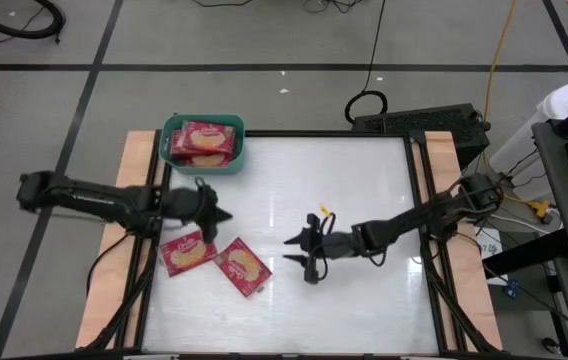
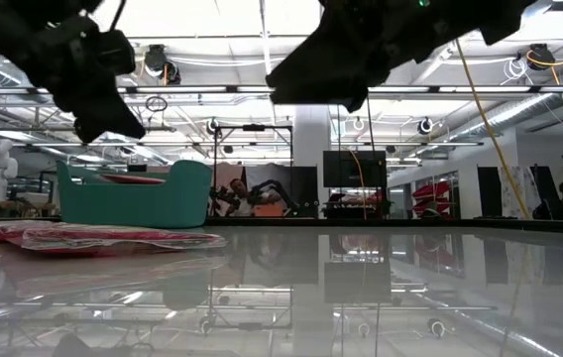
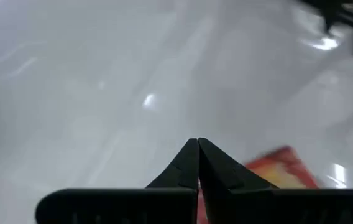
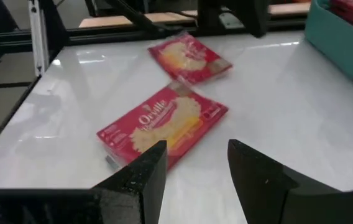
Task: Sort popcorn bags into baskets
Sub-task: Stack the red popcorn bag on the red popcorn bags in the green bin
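I see my right gripper (image 1: 298, 256) open, bag (image 1: 242, 266) at its nine o'clock; left gripper (image 1: 226, 214) closed, empty, above the worktop (image 1: 364, 190).

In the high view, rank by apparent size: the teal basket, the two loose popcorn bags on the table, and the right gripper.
1. Teal basket, clearly largest.
2. The two loose popcorn bags, look about equal, so no ranking between them.
3. Right gripper, open, close to a bag's size; unsure.
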